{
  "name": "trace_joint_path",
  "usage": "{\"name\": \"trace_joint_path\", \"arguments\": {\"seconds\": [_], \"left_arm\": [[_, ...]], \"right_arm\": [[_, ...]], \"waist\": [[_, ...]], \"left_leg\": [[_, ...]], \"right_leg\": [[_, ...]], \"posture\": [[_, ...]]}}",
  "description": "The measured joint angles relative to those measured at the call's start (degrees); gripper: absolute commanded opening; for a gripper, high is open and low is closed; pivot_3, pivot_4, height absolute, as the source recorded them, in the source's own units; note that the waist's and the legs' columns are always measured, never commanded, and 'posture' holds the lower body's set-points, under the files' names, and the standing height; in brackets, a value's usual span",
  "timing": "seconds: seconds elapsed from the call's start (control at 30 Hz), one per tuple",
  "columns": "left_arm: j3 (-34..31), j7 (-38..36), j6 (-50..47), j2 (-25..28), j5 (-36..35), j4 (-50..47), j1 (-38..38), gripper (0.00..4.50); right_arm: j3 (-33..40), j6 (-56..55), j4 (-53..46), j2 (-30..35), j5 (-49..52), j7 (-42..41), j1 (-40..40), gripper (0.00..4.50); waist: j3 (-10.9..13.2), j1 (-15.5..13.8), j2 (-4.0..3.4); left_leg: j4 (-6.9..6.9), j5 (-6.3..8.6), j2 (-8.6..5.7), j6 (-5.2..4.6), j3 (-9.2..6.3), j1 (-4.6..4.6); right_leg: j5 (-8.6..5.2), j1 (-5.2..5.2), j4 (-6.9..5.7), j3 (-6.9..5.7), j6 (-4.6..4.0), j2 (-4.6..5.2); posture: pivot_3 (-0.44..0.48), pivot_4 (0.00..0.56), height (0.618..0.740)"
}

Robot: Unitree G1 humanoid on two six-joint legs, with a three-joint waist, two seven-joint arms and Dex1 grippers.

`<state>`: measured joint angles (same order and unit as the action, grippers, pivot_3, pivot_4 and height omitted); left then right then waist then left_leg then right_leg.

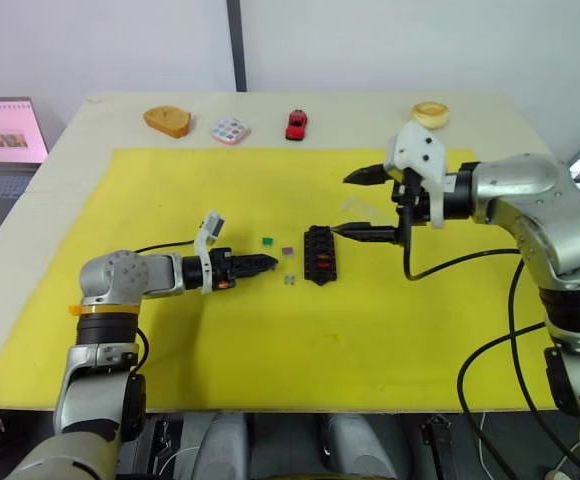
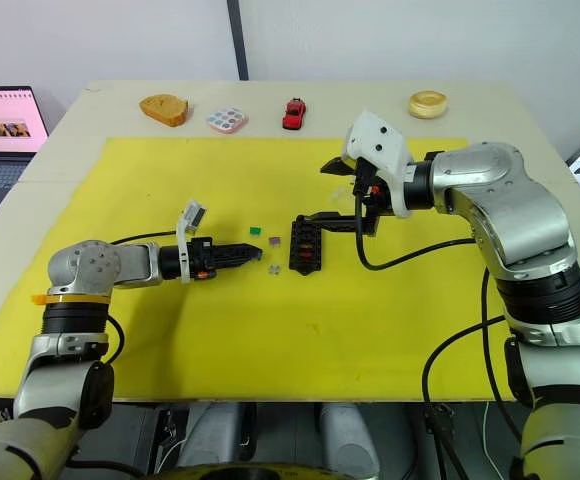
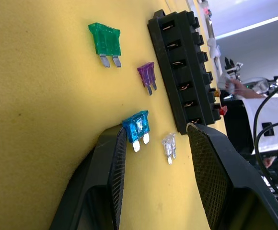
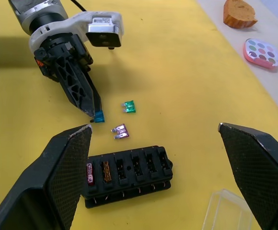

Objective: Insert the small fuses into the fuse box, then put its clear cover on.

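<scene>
The black fuse box (image 1: 320, 255) lies mid-mat on the yellow mat (image 1: 170, 330), with a red fuse (image 4: 89, 173) and a brown fuse (image 4: 106, 171) seated in its end slots. Loose fuses lie to its left: green (image 3: 105, 40), purple (image 3: 147, 75), teal (image 3: 138, 127) and grey (image 3: 169, 146). My left gripper (image 3: 156, 128) is open and low on the mat; one fingertip (image 3: 120, 136) touches the teal fuse, and the grey one lies between the fingers. My right gripper (image 1: 360, 204) hovers wide open just right of the box. The clear cover (image 4: 227, 211) lies beside the box.
Along the table's far edge sit a brown bread-like piece (image 1: 167, 120), a multicoloured tile (image 1: 230, 130), a red toy car (image 1: 296, 123) and a round yellow piece (image 1: 430, 113). A laptop screen (image 1: 0, 130) stands off the table's left.
</scene>
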<state>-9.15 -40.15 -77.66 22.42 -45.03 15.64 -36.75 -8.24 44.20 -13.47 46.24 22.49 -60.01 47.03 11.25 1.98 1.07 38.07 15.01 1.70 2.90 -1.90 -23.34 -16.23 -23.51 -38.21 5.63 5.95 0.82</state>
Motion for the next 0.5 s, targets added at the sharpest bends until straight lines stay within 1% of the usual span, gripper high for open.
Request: {"name": "trace_joint_path", "arguments": {"seconds": [0.03, 0.1, 0.13, 0.37, 0.5], "left_arm": [[0.05, 0.19, 0.39, -0.09, 0.38, 0.31, -0.02, 1.27], [0.13, 0.37, 0.69, -0.35, 0.67, 1.06, -0.07, 0.2], [0.46, 0.33, 0.81, -0.46, 0.67, 1.01, -0.18, 0.04], [1.16, -0.02, 2.07, -0.19, 1.04, 1.05, -0.01, 0.04], [2.24, -3.28, 4.84, 1.68, 1.19, -0.62, 1.33, 0.04]], "right_arm": [[0.0, 0.0, 0.0, 0.0, -0.01, 0.01, 0.0, 4.5], [0.0, 0.0, 0.01, 0.0, -0.03, 0.02, 0.0, 4.5], [-0.02, -0.01, 0.01, 0.0, -0.24, 0.01, 0.0, 4.5], [-0.54, -0.25, -0.07, 0.02, -0.96, -0.5, 0.0, 4.5], [-0.54, 0.01, -0.44, 0.02, -0.87, -0.78, 0.0, 4.5]], "waist": [[0.0, 0.0, 0.0], [0.0, 0.04, 0.0], [-0.01, 0.06, -0.02], [-0.05, 0.16, -0.1], [-0.05, 0.43, -0.09]], "left_leg": [[0.0, 0.0, 0.0, 0.0, 0.0, 0.0], [0.0, 0.0, 0.0, 0.0, 0.0, 0.01], [0.0, 0.0, 0.0, 0.0, 0.0, 0.01], [0.0, 0.0, 0.0, 0.0, -0.01, 0.08], [-0.01, 0.0, 0.02, 0.0, -0.02, 0.07]], "right_leg": [[0.0, 0.0, 0.0, 0.0, 0.0, 0.0], [0.0, 0.0, 0.0, 0.0, 0.0, 0.0], [0.0, 0.0, 0.0, 0.0, 0.0, 0.0], [0.0, 0.07, 0.0, 0.0, 0.0, -0.02], [0.0, 0.04, -0.01, 0.0, 0.0, -0.04]], "posture": [[0.0, 0.15, 0.74], [0.0, 0.15, 0.74], [0.0, 0.15, 0.74], [0.0, 0.15, 0.74], [0.0, 0.15, 0.74]]}}
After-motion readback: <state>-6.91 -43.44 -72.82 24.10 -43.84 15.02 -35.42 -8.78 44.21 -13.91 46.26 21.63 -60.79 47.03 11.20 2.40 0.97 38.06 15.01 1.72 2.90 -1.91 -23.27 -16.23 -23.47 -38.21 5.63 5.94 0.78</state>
